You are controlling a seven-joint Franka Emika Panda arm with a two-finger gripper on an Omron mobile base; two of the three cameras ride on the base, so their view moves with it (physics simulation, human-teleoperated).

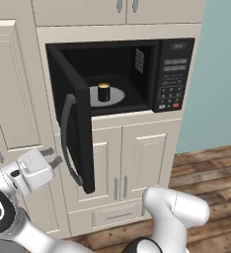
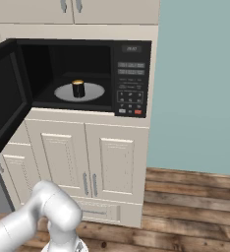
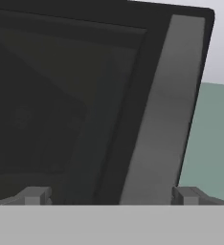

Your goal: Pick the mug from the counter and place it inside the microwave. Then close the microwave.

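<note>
The mug (image 1: 103,92) stands upright near the centre of the turntable (image 1: 118,97) inside the microwave (image 1: 137,74), so the placing step reads as done. The door (image 1: 75,123) hangs wide open, its handle (image 1: 67,143) facing outward. The tool (image 1: 52,157) sits just outside the door's outer face, fingertips (image 3: 35,195) spread apart and holding nothing, evidently positioned to push the door shut. Closing remains outstanding.
</note>
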